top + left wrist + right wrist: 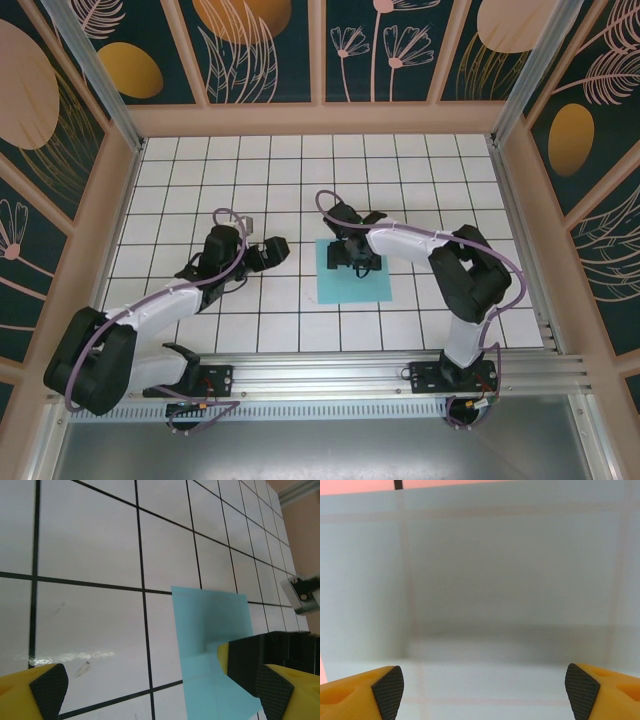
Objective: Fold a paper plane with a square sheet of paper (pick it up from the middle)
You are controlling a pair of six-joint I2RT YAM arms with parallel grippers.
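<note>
The square sheet of paper (366, 288) is light turquoise and lies flat on the white grid table, about two tiles wide. My right gripper (352, 262) stands over the sheet's far half, open wide, with its tips low on the paper. In the right wrist view the sheet (485, 580) lies close under the spread fingertips (387, 687), with nothing between them. My left gripper (278, 250) is open just left of the sheet, apart from it. From the left wrist the sheet (207, 625) shows a faint crease beside the right gripper's dark finger (245, 655). No paper plane is in view.
A white tiled table (200, 180) with black grid lines is walled by wooden-framed patterned panels. An aluminium rail (350, 375) with both arm bases runs along the near edge. A metal bracket (300, 592) shows at the table's side.
</note>
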